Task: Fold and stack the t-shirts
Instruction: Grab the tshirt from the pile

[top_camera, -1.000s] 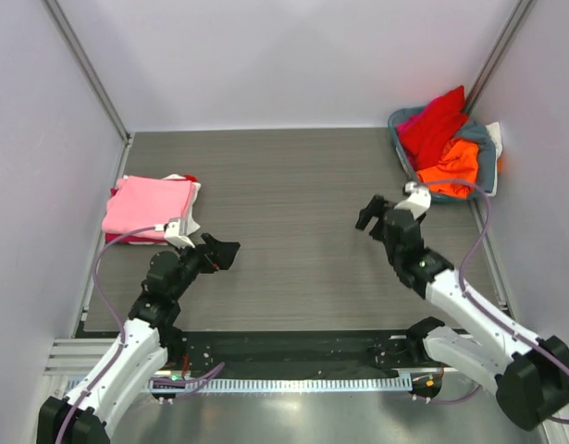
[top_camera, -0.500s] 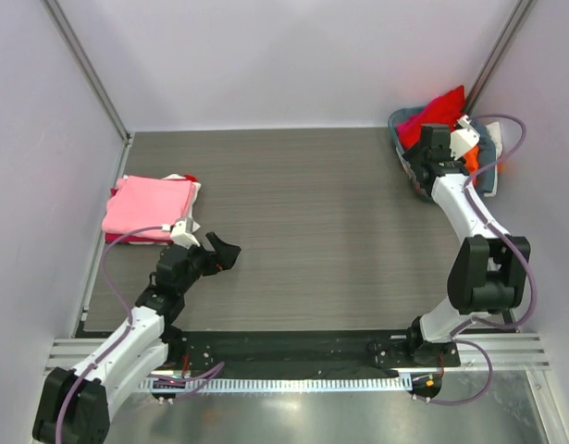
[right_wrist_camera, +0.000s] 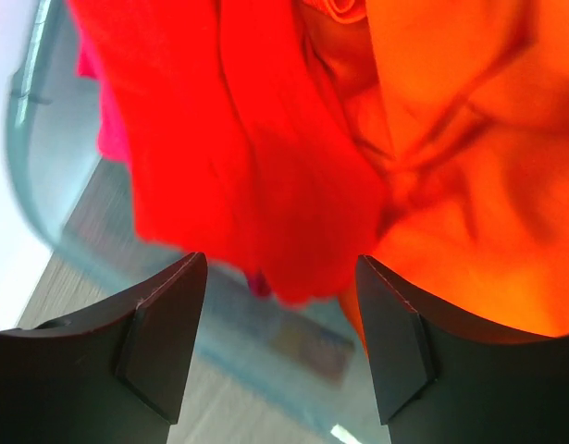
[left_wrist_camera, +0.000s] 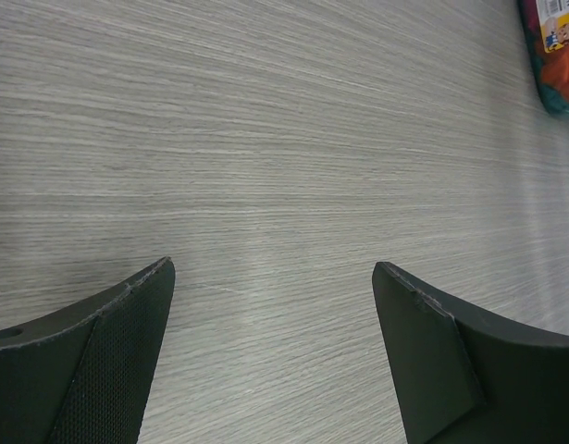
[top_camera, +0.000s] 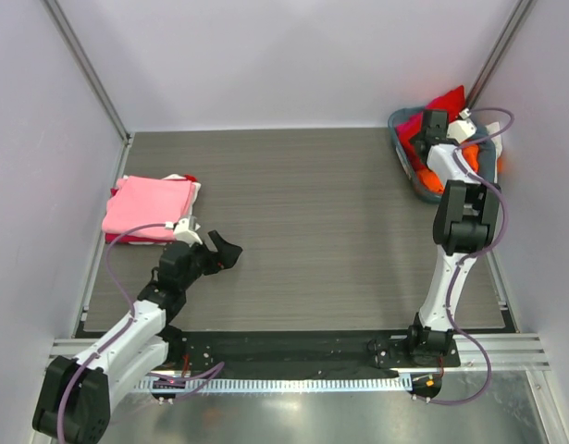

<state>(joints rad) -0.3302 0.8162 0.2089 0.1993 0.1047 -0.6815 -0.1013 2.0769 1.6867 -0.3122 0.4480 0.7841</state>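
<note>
Folded pink t-shirts lie stacked at the table's left edge. A bright red t-shirt and an orange one sit crumpled in the grey-blue basket at the far right. My right gripper hangs over that basket. In the right wrist view it is open, with the red t-shirt just beyond its fingertips, the orange one to the right and a magenta one at the left. My left gripper stands open low over bare table, just right of the pink stack.
The basket's rim curves along the left of the right wrist view, and a printed label shows on its wall. Purple walls close in the table on both sides. The basket also shows in the left wrist view's top right corner.
My right arm has swung from the middle of the table up to the basket at the far right, its jaws a little narrower. The left arm has barely shifted.
</note>
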